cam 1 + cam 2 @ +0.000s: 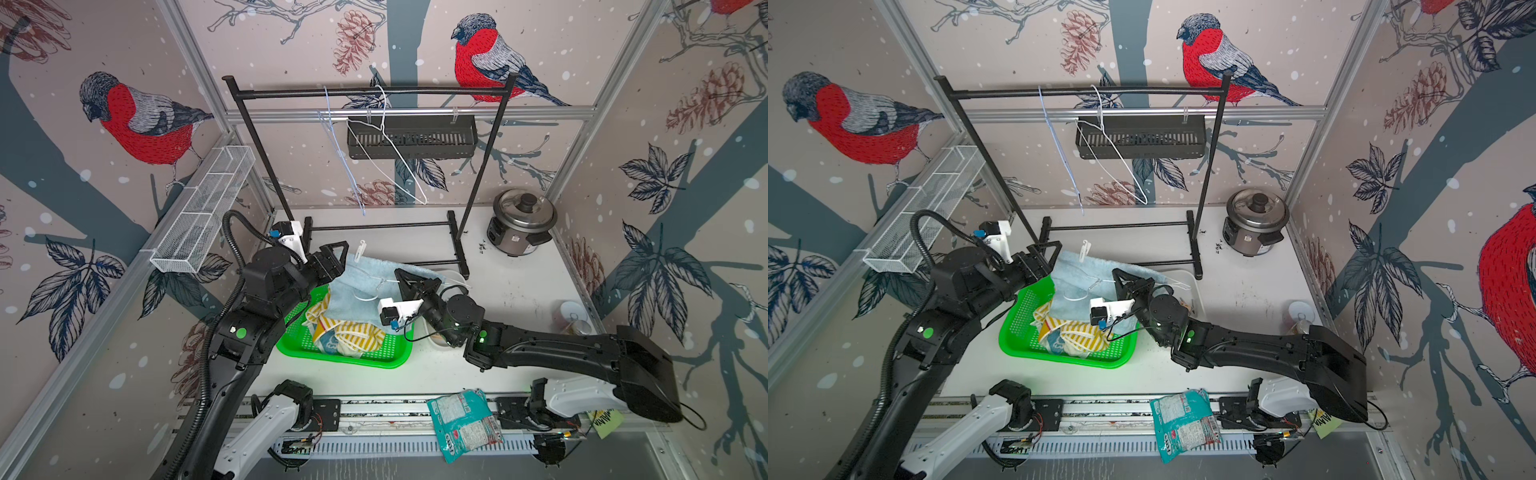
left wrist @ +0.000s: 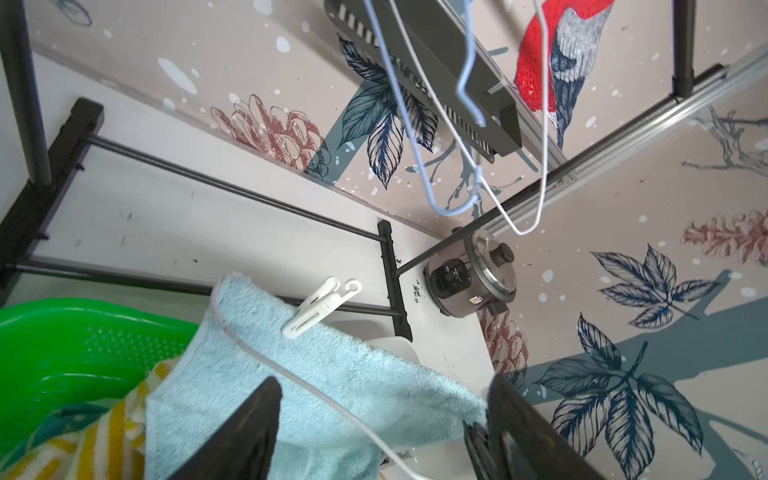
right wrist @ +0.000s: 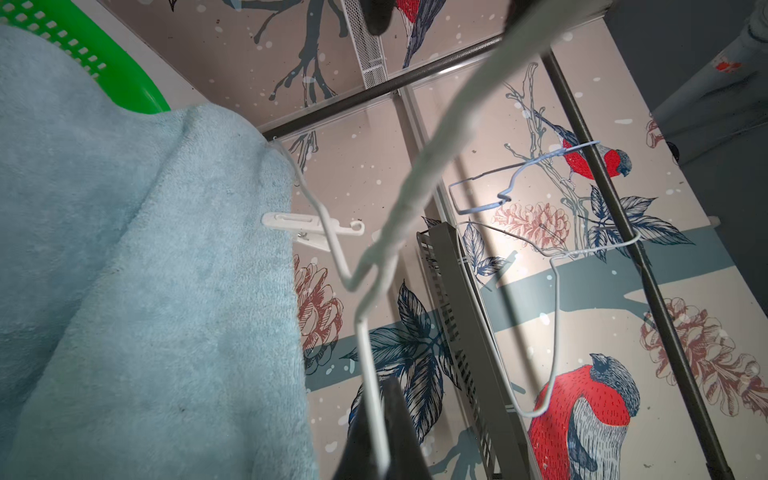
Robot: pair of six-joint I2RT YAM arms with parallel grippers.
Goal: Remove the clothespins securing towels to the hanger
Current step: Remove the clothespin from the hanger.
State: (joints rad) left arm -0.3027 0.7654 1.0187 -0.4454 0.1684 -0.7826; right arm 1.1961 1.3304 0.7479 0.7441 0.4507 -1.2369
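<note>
On the far upper edge of the light-blue towel [image 2: 332, 382], one white plastic clothespin [image 2: 320, 307] is clipped, its tail standing clear of the cloth. It pins the towel over the white wire hanger [image 3: 370, 353]. No other pin can be made out on this towel.

The right gripper [image 1: 409, 284] is closed tight on the hanger's wire and holds hanger and towel raised, with the cloth's lower part draping into the green basket [image 1: 353, 361]. Judged purpose: to steady the hanger so the pin can be taken one-handed.

The left gripper [image 2: 380, 419] has its jaws wide apart and clasps nothing. It is near the towel and faces the pin across it, short of contact. This reads as an approach to pinch the pin's tail.

The yellow-striped towel [image 1: 353, 328] and the teal towel [image 1: 332, 343] lie heaped in the basket, free of hangers. Two bare hangers [image 1: 399, 153] hang on the black rack [image 1: 374, 92] behind. This suggests the last pin is now in hand.

Risk noted: the towel may slide off the wire once unpinned.
</note>
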